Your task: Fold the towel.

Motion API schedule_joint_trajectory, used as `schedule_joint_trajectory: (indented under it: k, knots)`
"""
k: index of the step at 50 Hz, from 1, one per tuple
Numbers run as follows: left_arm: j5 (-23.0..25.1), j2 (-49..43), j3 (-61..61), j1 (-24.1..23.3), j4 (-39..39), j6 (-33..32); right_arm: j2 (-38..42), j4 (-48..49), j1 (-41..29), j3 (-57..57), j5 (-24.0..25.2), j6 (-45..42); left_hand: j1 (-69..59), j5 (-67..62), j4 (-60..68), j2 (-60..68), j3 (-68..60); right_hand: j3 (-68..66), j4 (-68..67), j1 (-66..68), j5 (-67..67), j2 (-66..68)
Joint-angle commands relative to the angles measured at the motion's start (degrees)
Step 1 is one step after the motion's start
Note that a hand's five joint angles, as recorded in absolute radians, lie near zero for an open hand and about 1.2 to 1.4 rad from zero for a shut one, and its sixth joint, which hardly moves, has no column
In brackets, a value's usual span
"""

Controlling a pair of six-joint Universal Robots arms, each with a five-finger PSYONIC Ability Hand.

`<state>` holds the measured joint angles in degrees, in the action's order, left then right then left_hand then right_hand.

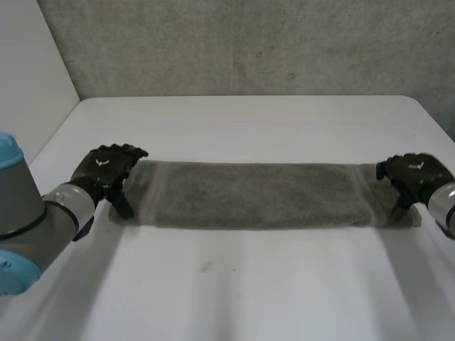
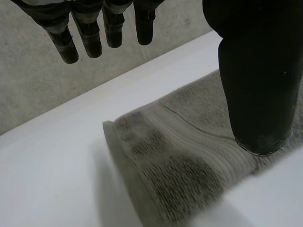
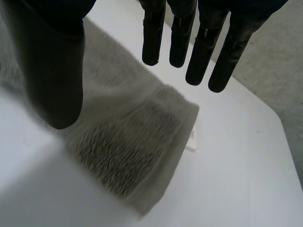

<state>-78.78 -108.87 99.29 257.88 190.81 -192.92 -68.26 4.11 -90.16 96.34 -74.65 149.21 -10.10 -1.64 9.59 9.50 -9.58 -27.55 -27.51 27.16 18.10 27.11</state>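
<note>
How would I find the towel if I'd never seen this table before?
Look at the big white table. Across its middle lies the towel, a long grey-brown strip folded flat, stretching from the left robot hand to the right robot hand. It is the only soft, fuzzy thing there; both hands are black.

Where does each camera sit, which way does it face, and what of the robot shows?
Head view: between and behind the arms, looking down at the white table and the folded towel; shows the left hand, right hand and left arm.
Left wrist view: on the left wrist, looking along the palm at one towel end; its straight fingers and thumb show.
Right wrist view: on the right wrist, looking at the other towel end; straight fingers and thumb show.
Shared: both wrist views see the same towel.
</note>
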Motion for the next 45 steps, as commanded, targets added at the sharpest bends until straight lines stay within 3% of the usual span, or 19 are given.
schedule_joint_trajectory:
  k: [1, 6, 8, 16, 22, 26, 29, 31, 32, 35, 37, 39, 45]
  knots:
    - [0.03, 0.41, 3.37, 0.17, 3.61, 0.0, 5.16, 7.4, 0.07, 4.03, -0.58, -4.9, 0.1, 1.64, 0.41, 0.5, -0.42, -3.9, -3.93, 4.28, 3.35, 4.34]
    - [0.03, 0.41, 3.54, 0.25, 4.14, 0.0, 8.06, 9.95, 1.21, 4.03, -0.67, -8.15, 0.1, 1.64, 0.41, 0.5, -0.42, -20.21, -20.25, 20.6, 19.67, 20.66]
    - [0.03, 0.41, 3.54, 0.34, 4.14, 0.0, 9.28, 11.79, 2.17, 3.15, -1.54, -10.16, 0.1, 1.64, 0.41, 0.5, -0.42, -52.27, -52.3, 52.65, 51.72, 52.71]
    - [0.03, 1.72, 4.33, 0.6, 4.14, 2.1, 6.22, 18.73, 9.19, 1.66, -11.21, -17.53, 0.1, 1.64, 0.41, 0.5, -0.42, -52.45, -52.49, 52.84, 51.9, 52.89]
    - [0.38, 3.49, 5.04, 0.78, 4.22, 4.21, 5.95, 18.83, 14.92, -0.98, -10.34, -27.64, 0.1, 1.64, 0.41, 0.5, -0.42, -52.45, -52.49, 52.84, 51.9, 52.89]
    - [0.38, 3.66, 5.12, 0.78, 4.22, 4.3, 5.77, 18.92, 14.05, -2.21, -8.49, -29.51, 0.1, 1.64, 0.41, 0.5, -0.42, -52.45, -52.49, 52.84, 51.9, 52.89]
    - [0.38, 3.66, 5.21, 0.78, 4.22, 4.39, 4.01, 19.09, 8.68, -3.44, -6.39, -27.84, 0.1, 1.64, 0.41, 0.5, -0.42, -52.45, -52.49, 52.84, 51.9, 52.89]
    - [0.38, 3.66, 5.39, 0.78, 4.22, 4.39, 0.34, 19.01, -0.85, -4.93, -5.51, -24.34, 0.1, 1.64, 0.41, 0.5, -0.42, -52.45, -52.49, 52.84, 51.9, 52.89]
    - [0.38, 3.66, 5.48, 0.78, 4.22, 4.39, 0.32, 19.0, -0.9, -4.94, -5.51, -24.32, 0.1, 1.64, 0.41, 0.5, -0.42, -52.45, -52.49, 52.84, 51.9, 52.89]
    - [0.38, 3.66, 5.56, 0.78, 4.22, 4.48, -1.08, 19.26, -9.55, -5.46, -4.89, -20.82, 0.1, 1.64, 0.41, 0.5, -0.42, -52.45, -52.49, 52.84, 51.9, 52.89]
    - [0.38, 3.75, 5.83, 0.69, 4.22, 4.48, -0.82, 19.53, -13.82, -5.55, -4.45, -19.49, 0.1, 1.64, 0.41, 0.5, -0.42, -52.45, -52.49, 52.84, 51.9, 52.89]
    - [0.38, 3.75, 6.09, 0.69, 4.22, 4.48, 1.01, 19.62, -22.47, -5.29, -2.09, -17.73, 0.1, 1.64, 0.41, 0.5, -0.42, -52.45, -52.49, 52.84, 51.9, 52.89]
    - [0.38, 3.84, 6.44, 0.43, 4.31, 4.48, 7.35, 18.74, -35.0, -5.11, 0.73, -17.73, 0.1, 1.64, 0.41, 0.5, -0.42, -52.45, -52.49, 52.84, 51.9, 52.89]
